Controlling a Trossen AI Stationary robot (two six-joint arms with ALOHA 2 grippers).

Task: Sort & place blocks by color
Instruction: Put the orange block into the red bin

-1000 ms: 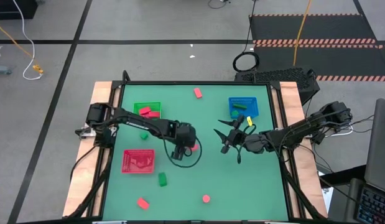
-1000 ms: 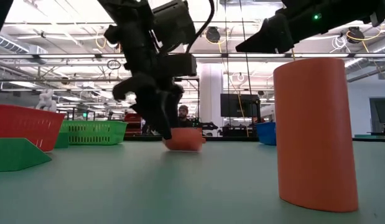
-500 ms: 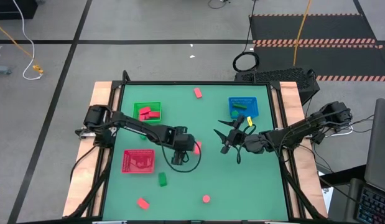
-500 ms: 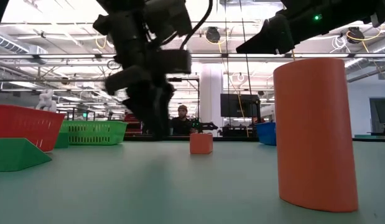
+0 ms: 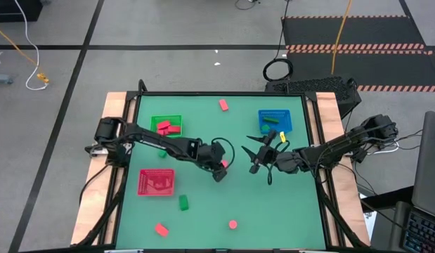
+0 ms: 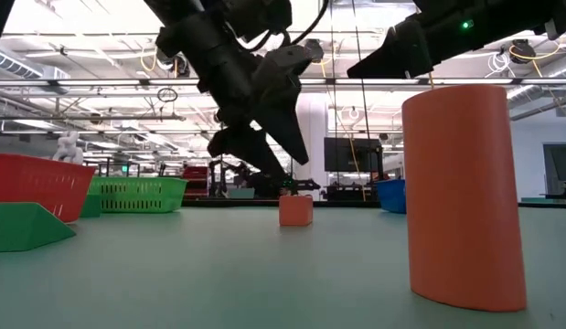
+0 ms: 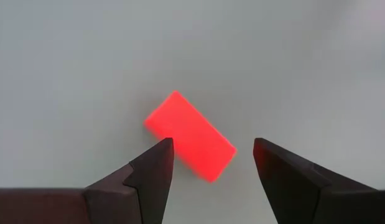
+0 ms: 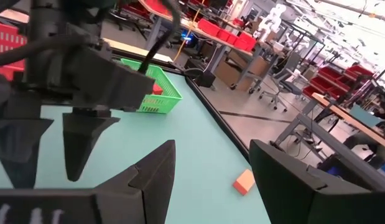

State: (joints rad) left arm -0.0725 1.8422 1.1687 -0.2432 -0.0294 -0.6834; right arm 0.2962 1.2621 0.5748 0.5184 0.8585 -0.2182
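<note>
A red block (image 7: 191,135) lies flat on the green table, right under my left gripper (image 7: 211,155). The gripper is open and hangs over it, one finger on each side, touching nothing. In the high view the left gripper (image 5: 220,171) is at the table's middle, beside the block (image 5: 223,165). In the low view it slants down over the block (image 6: 295,210). My right gripper (image 5: 248,158) waits open, a little to the right, above the table. Other blocks lie scattered: red ones (image 5: 223,105), (image 5: 161,228) and green ones (image 5: 183,202), (image 5: 162,152).
A green tray (image 5: 166,125) with red blocks in it stands far left, a red tray (image 5: 156,181) near left and a blue tray (image 5: 275,121) far right. A tall red piece (image 6: 464,196) stands near the front edge. The left arm's cable loops close to the block.
My left gripper was down at the red block, then rose and drew back toward the table's left. It has now swung right again and turned, and slants over the block. In the low view the block has shifted slightly right and now stands free on the table.
</note>
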